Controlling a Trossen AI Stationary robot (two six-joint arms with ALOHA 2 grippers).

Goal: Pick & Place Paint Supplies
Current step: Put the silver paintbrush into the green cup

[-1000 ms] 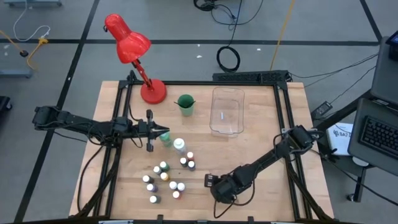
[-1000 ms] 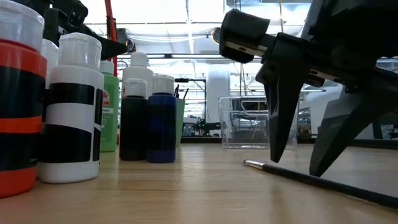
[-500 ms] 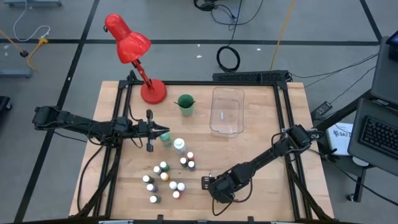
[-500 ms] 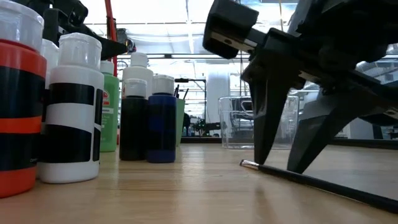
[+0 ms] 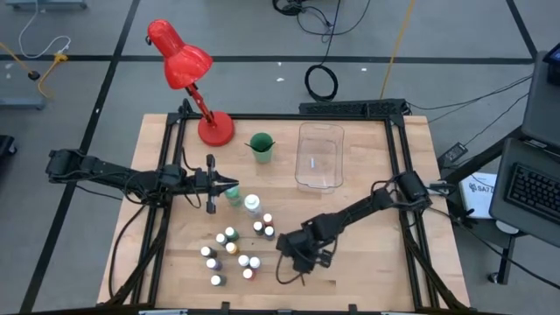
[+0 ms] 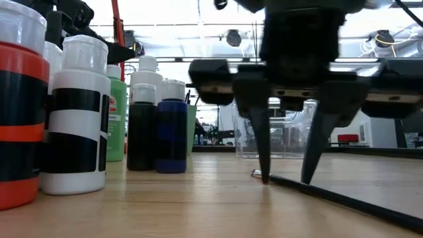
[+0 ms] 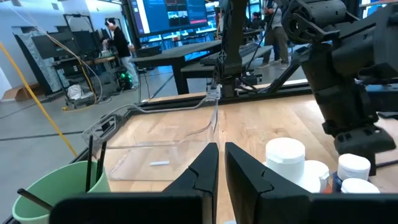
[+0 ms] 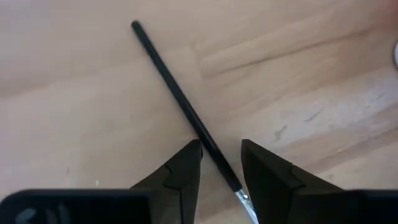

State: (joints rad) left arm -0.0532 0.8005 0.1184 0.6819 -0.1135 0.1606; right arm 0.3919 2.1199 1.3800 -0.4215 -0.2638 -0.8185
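With the right gripper (image 8: 221, 165) jaws spread astride the brush (image 8: 184, 107) lying on the counter (image 8: 74, 112), centre over the handle near its ferrule, then close squarely.

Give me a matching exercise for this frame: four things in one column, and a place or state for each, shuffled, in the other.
Things:
1. right gripper
2. left gripper
3. green cup
4. clear plastic bin

Places or states:
A. beside the red lamp's base, brush handles in it
B. jaws open, astride a thin dark brush lying on the table
C. far half of the table, right of the cup
D. jaws shut, by the taller bottles

Pairs: 1-B, 2-D, 3-A, 4-C
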